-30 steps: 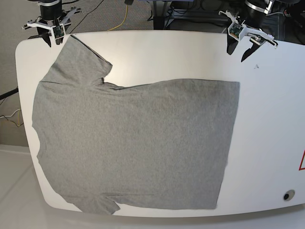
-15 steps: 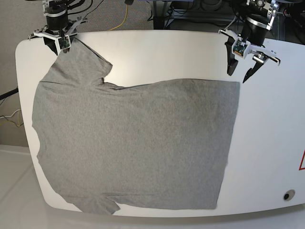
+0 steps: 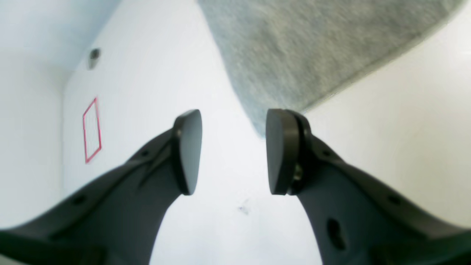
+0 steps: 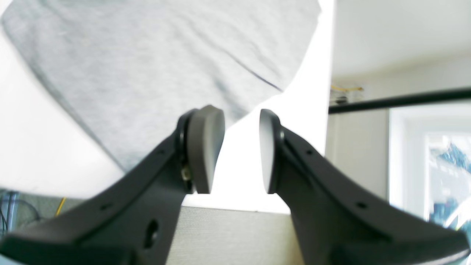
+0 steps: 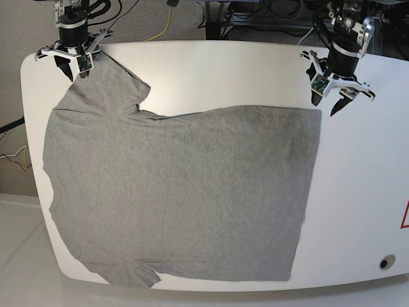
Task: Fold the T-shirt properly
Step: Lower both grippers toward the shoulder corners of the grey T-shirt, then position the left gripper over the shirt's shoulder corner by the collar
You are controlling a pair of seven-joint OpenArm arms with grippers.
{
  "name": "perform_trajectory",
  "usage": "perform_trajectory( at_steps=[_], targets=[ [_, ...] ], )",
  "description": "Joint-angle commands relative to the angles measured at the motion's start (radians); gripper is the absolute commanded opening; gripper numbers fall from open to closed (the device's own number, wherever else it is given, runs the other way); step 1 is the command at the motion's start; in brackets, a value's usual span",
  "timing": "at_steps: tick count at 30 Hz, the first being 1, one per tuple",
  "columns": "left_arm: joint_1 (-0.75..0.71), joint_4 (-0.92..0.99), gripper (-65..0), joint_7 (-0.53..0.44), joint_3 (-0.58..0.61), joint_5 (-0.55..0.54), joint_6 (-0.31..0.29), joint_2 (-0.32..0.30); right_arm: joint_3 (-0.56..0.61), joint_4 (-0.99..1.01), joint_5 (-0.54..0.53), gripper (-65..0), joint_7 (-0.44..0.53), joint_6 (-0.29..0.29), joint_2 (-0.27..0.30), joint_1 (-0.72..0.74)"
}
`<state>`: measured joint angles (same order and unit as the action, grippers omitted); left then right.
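Note:
The heather-grey T-shirt [image 5: 179,192] lies spread flat on the white table [image 5: 364,179], with its sleeves at the left and its hem at the right. My left gripper [image 5: 324,107] hovers open just beyond the hem's far corner. In the left wrist view that gripper [image 3: 232,151] holds nothing, and the T-shirt [image 3: 312,48] corner ends beside the right pad [image 3: 279,151]. At the far-left sleeve, my right gripper [image 5: 75,71] stands open. In the right wrist view the gripper [image 4: 237,151] is empty and the T-shirt [image 4: 147,66] sleeve edge passes behind the left pad [image 4: 206,147].
A red outlined mark [image 5: 405,216] and a round hole [image 5: 385,262] sit at the table's right edge. A small dark speck [image 5: 343,89] lies near the left gripper. Cables, one of them yellow [image 5: 167,19], run on the floor behind the table.
Both arms have come in from the table's far edge. The left gripper has moved down to the hem corner, and the right gripper now sits over the far sleeve.

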<state>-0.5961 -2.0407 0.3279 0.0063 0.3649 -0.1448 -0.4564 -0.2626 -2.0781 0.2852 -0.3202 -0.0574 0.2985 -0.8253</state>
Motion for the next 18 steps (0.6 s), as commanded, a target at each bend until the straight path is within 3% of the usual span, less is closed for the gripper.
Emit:
perform_trajectory(
  at_steps=[1,4,6,18],
  targets=[
    [0.042,-0.019,-40.8,-0.028,0.024,0.034,0.018,-0.048,-0.010,-0.019,0.030,-45.2,0.022,0.002,0.012,-0.005],
    [0.068,-0.023,-41.4,-0.023,0.070,0.070,0.013,-0.072,-0.013,-0.022,0.054,-45.2,0.019,-0.016,0.013,0.001],
    [0.082,-0.031,-41.2,-0.057,0.162,0.114,0.049,-0.047,-0.010,-0.041,0.086,-44.9,-0.020,-0.060,0.003,0.042],
    [0.082,0.031,-40.1,-0.135,0.199,0.170,0.113,-0.012,-0.006,-0.041,0.075,-45.0,-0.100,-0.134,0.005,0.131]
  ],
)
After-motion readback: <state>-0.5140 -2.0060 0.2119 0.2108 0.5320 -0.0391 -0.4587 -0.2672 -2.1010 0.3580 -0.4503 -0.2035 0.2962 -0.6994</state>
